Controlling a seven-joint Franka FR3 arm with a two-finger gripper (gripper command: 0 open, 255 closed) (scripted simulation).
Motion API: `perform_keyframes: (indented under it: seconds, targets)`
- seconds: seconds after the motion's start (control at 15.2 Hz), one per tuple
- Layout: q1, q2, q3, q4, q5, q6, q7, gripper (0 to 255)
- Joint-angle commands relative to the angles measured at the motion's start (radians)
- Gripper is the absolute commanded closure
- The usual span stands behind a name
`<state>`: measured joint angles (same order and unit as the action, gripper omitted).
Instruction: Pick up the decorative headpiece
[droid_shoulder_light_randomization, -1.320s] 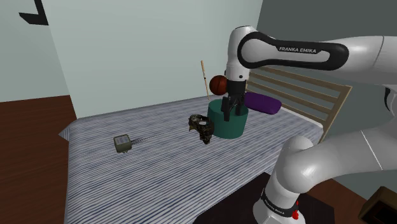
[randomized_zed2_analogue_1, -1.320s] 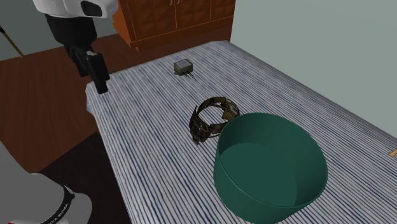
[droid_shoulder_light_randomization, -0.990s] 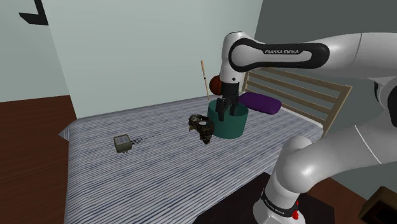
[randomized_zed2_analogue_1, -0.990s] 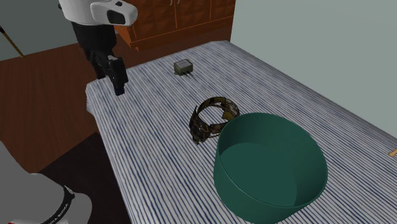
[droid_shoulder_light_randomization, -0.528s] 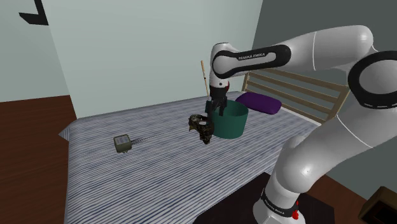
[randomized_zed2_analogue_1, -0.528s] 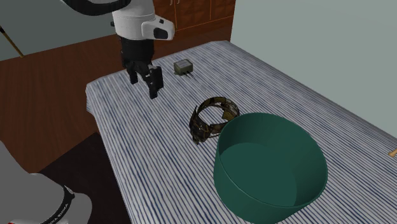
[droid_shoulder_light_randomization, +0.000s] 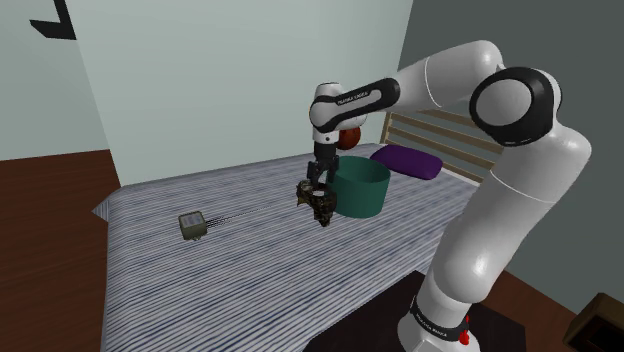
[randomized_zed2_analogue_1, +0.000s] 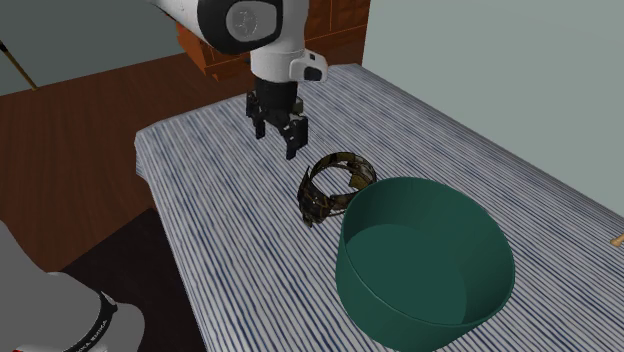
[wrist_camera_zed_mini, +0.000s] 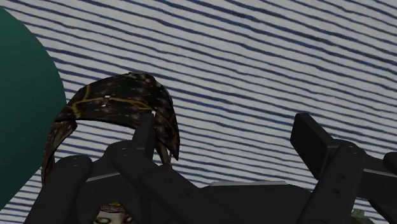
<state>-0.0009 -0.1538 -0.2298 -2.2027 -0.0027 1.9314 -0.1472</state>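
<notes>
Arm (droid_shoulder_light_randomization: 420, 85) has swung over; jaws stand apart just above the headpiece (randomized_zed2_analogue_1: 322, 198)

We see a striped bed (droid_shoulder_light_randomization: 250, 262) with slatted headboard (droid_shoulder_light_randomization: 470, 137), a pale green wall (droid_shoulder_light_randomization: 220, 80), brown wood floor (droid_shoulder_light_randomization: 50, 250) and a wooden cabinet (randomized_zed2_analogue_1: 345, 24).

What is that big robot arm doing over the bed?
The white robot arm is reaching for the dark brown and gold headband. The headband lies on the striped bed cover, next to a big green bowl. The arm's black jaws are open and hang just above the headband, a little to one side. They are not holding it yet. A small grey box sits further along the bed.
</notes>
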Motion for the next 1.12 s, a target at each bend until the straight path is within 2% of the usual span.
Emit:
perform_keyframes:
  seconds: [0.0,0.53,1.06]
  targets:
    - [-0.001,0.079,-0.010,0.051,0.016,0.027,-0.023,0]
    - [-0.036,0.401,-0.028,0.317,0.099,0.073,-0.120,0]
    - [-0.042,0.455,-0.021,0.281,0.117,0.161,-0.133,0]
